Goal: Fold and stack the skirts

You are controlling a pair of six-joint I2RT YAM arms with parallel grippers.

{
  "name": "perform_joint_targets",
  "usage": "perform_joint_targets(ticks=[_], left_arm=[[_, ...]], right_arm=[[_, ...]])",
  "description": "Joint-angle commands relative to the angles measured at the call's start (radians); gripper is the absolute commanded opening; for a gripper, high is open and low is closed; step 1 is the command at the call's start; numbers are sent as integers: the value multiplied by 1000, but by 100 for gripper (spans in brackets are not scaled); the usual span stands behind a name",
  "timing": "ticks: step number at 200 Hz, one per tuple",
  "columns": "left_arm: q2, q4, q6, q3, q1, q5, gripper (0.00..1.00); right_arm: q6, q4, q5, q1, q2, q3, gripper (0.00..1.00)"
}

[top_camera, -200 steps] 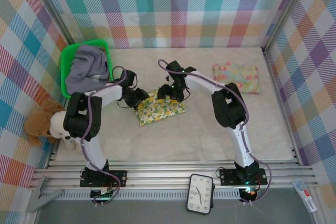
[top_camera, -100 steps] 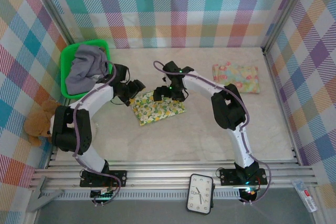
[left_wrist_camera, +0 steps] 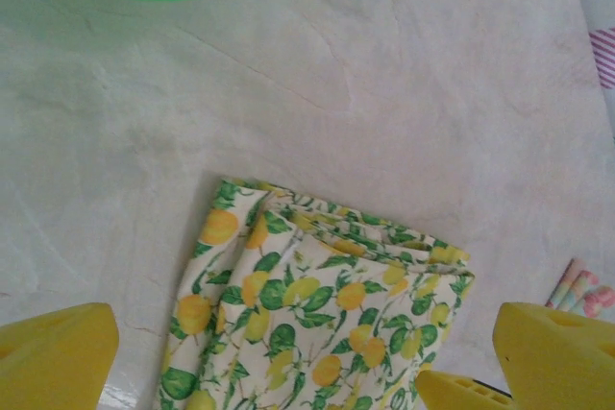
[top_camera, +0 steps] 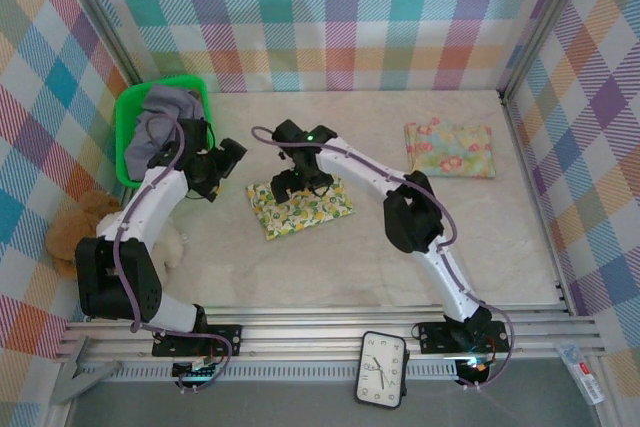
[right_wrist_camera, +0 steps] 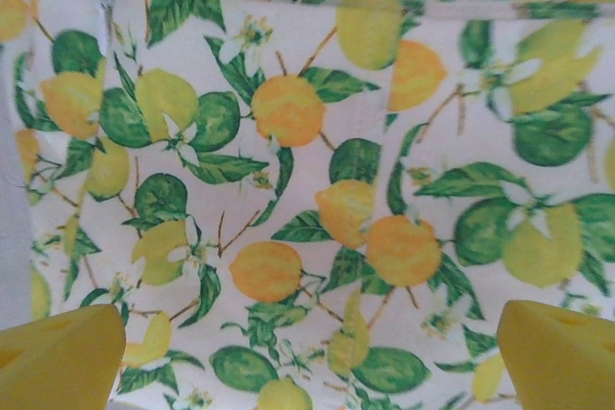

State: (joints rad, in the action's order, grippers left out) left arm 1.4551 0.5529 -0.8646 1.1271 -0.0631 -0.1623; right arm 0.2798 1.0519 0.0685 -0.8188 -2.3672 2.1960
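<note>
Smack in the middle of the table (top_camera: 400, 247) sits the lemon-print skirt (top_camera: 305, 209), folded into a tidy rectangle and lying flat. Hanging right over the middle of its back edge is the right gripper (top_camera: 290, 185). On the right wrist cam its yellow fingers (right_wrist_camera: 58, 357) are spread wide, with nothing but lemon fabric under them, so it's not pinching anything. Off to the left, the left gripper (top_camera: 225, 160) sits between that skirt and the green basket (top_camera: 128, 112). Its jaws are wide apart too and holding nothing, and its wrist cam looks down on the folded corner of the lemon cloth with bare tabletop around it. A grey skirt (top_camera: 160, 132) is bunched up in the basket in the far-left corner. Over at the far right there's a pastel floral skirt (top_camera: 450, 149), also folded flat, well apart from the lemon one. Some teddy bears (top_camera: 75, 237) slump against the left wall, and a clock (top_camera: 382, 369) lies by the near rail.
</note>
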Motion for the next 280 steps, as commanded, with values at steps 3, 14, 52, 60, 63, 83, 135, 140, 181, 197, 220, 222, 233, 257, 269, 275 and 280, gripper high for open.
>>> perform_joint_targets(ticks=[3,14,52,60,63,83,135,140,181,197,220,222,233,257,269,275,280], left_arm=[[-20,42,-1,-30,23,13,100],[-19,42,-1,-33,26,8,100],[-3,30,7,-34,29,-24,100],[3,21,8,-38,29,-39,100],[3,19,7,-37,29,-45,100],[22,16,9,-41,29,-64,100],[55,-11,14,-62,22,-140,100],[60,-12,14,-61,17,-154,100],[78,-60,-30,-40,-59,-259,100],[105,-91,-55,-26,-103,-288,100],[179,-162,-96,-24,-148,-321,100],[187,-167,-99,-23,-150,-324,100],[227,-181,-103,-20,-153,-324,100],[288,-137,-76,-16,-144,-229,100],[312,-114,-53,-20,-139,-193,100],[325,-98,-42,-20,-138,-177,100],[337,-90,-33,-22,-138,-171,100]], right_arm=[[-46,126,43,-14,-73,96,99],[-50,163,52,-20,-111,145,99],[-35,194,70,-31,-138,189,99],[-37,185,68,-31,-132,180,99],[-37,183,69,-31,-130,176,99],[-51,191,76,-31,-151,181,99],[-16,224,17,-31,-187,165,99],[-13,207,12,-31,-163,149,99],[50,11,-1,8,91,-40,99],[117,-136,-10,59,208,-218,99],[218,-319,-118,169,308,-423,99],[226,-333,-133,180,312,-437,99],[245,-401,-228,238,328,-502,99],[196,-545,-425,326,329,-592,100],[160,-526,-465,348,306,-581,98],[141,-507,-472,354,291,-570,97],[129,-492,-469,358,282,-562,96]])
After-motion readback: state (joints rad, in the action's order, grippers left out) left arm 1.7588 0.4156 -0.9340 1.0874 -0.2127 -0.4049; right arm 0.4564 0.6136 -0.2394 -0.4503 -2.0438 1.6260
